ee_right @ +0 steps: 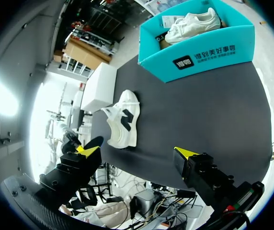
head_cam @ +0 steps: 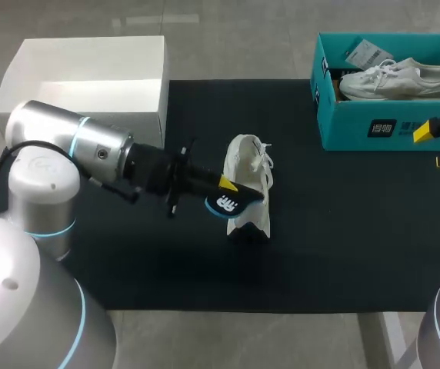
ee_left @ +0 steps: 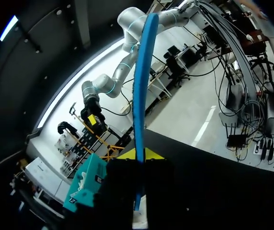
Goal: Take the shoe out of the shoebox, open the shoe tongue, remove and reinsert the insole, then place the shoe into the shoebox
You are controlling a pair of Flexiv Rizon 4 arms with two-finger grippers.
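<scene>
Centre frame, the left tool [head_cam: 226, 184] pinches the insole [head_cam: 221, 204] by the shoe [head_cam: 249, 181]; gripped so near its edge, it may twist or drop. The right tool [head_cam: 435, 146] is spread.

Head cam: fixed, high, behind the robot, looking down, well back from the teal shoebox [head_cam: 389, 115], with most of the black mat [head_cam: 320, 254] in frame. Left wrist cam: looks out along the left gripper [ee_left: 139, 155], very near the blue insole [ee_left: 139, 86], seen edge-on; the shoebox is small, off beside the fingers. Right wrist cam: above the mat, tilted down, shoebox ahead of the right gripper [ee_right: 137, 153]. All three share the shoebox. Head and right wrist also share the white shoe [head_cam: 248, 184] on the mat near it.
</scene>
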